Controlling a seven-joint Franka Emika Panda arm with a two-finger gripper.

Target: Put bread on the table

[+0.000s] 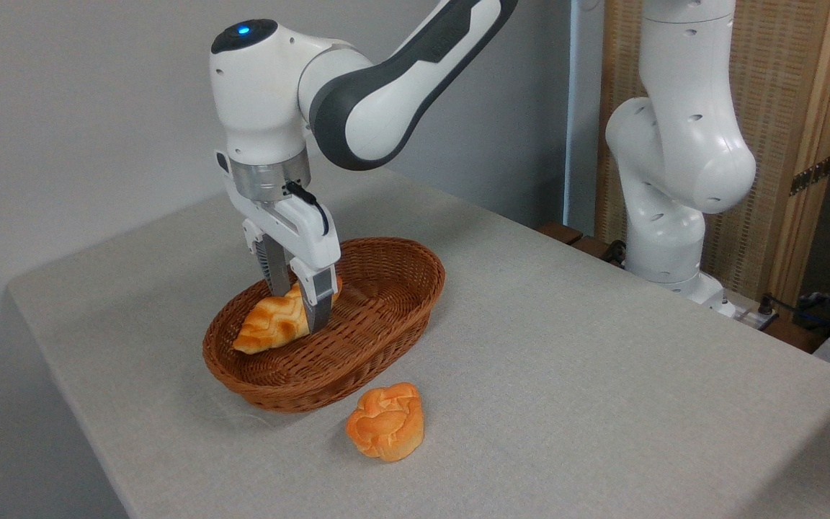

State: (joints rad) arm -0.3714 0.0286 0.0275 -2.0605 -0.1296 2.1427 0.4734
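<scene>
The gripper is closing around the middle of the bread, which lies tilted inside the basket near the table's left edge, apparently ready to lift it out beside the bun.

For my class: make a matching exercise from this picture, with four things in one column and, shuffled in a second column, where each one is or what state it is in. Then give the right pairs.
Things
1. braided loaf
2. round bun
3. wicker basket
4. gripper

Places or states
A. standing on the table, brown and oval
B. lying on the cloth in front of the basket
C. inside the basket, between the fingers
D. reaching down into the basket, fingers on either side of the loaf

Pairs: 1-C, 2-B, 3-A, 4-D
</scene>
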